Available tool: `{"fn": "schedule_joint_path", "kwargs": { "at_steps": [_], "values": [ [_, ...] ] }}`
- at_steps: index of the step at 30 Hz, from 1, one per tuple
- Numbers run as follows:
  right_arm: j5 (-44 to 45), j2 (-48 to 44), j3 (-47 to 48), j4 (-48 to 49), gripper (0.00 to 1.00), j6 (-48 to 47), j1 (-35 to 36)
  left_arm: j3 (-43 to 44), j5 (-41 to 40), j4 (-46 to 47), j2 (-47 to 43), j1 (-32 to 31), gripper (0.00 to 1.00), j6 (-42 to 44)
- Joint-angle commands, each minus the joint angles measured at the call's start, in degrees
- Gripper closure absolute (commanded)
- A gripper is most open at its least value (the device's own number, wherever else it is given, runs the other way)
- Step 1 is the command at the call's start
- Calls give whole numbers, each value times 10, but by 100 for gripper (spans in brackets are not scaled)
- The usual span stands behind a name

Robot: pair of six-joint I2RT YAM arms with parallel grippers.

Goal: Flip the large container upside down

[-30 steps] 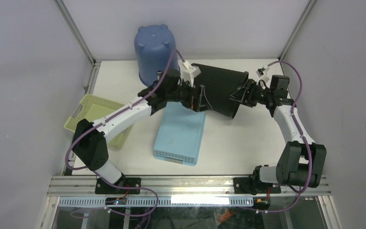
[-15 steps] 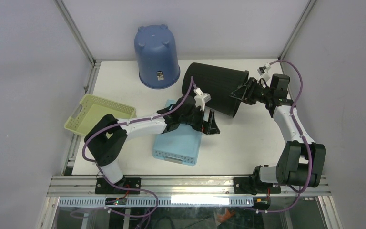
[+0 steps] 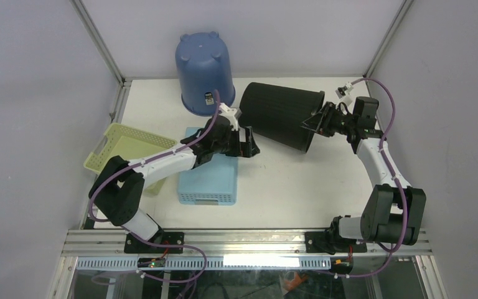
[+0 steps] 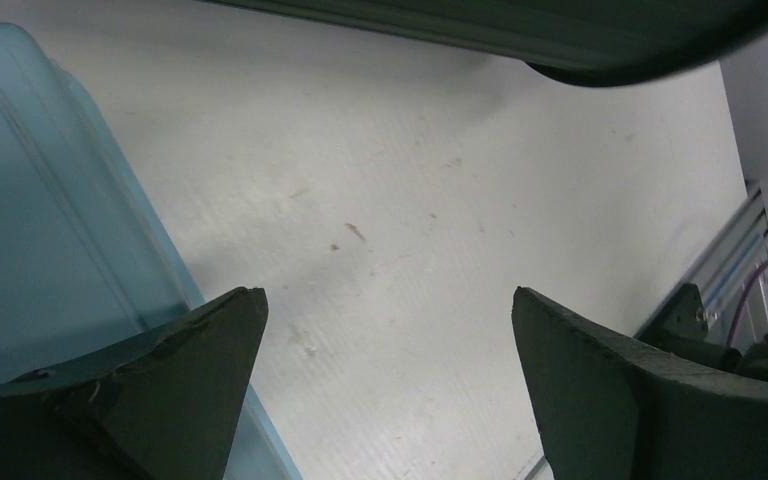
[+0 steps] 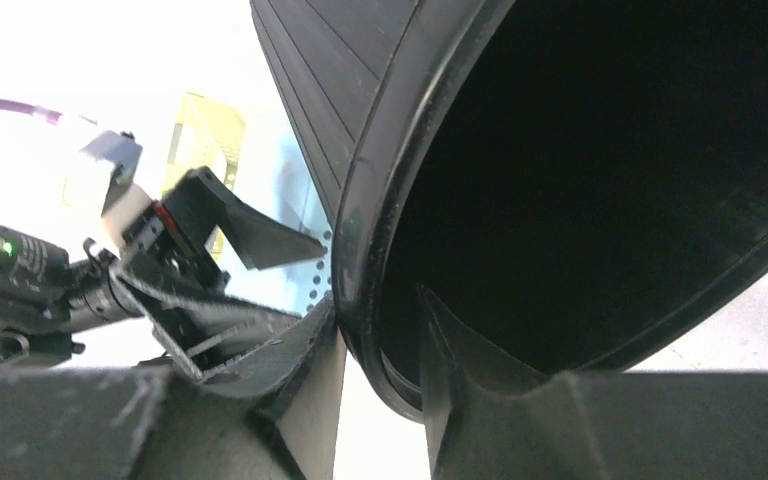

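The large black ribbed container [image 3: 278,114] lies on its side at the back of the table, its mouth facing right. My right gripper [image 3: 316,123] is shut on its rim, one finger inside and one outside, as the right wrist view [image 5: 380,300] shows around the rim of the container [image 5: 360,200]. My left gripper [image 3: 249,145] is open and empty, just below and left of the container's base, apart from it. In the left wrist view the left gripper [image 4: 390,310] hangs over bare table, with the container's wall [image 4: 520,25] at the top edge.
A blue bucket [image 3: 204,71] stands upside down at the back left. A light blue tray [image 3: 208,177] lies under my left arm and shows at the left of the left wrist view [image 4: 40,200]. A yellow-green basket [image 3: 121,149] sits at the table's left edge.
My left gripper has come off the container's base, swung forward, then moved back left, open. The light blue tray has shifted left. My right gripper keeps hold of the rim.
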Motion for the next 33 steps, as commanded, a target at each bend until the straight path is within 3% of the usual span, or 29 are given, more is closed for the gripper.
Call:
{"fn": "schedule_joint_path", "kwargs": {
  "at_steps": [1, 5, 12, 19, 22, 29, 33],
  "values": [
    [2, -12, -5, 1, 62, -15, 2, 60, 5, -32, -49, 16, 1, 21],
    [31, -25, 2, -15, 53, -12, 2, 144, 22, -50, -38, 46, 1, 7],
    [148, -60, 40, -83, 38, -7, 10, 274, 19, -57, 55, 117, 1, -2],
    [316, -57, 114, -148, 35, -1, 57, 371, 64, -31, 173, 159, 1, 0],
    [361, -40, 135, -155, 39, -4, 81, 381, 116, -2, 208, 175, 1, -20],
    [372, 4, 149, -120, 67, 6, 92, 384, 191, 57, 251, 184, 1, -39],
    [367, 12, 156, -111, 76, 13, 92, 385, 217, 66, 259, 184, 1, -42]
  ]
}}
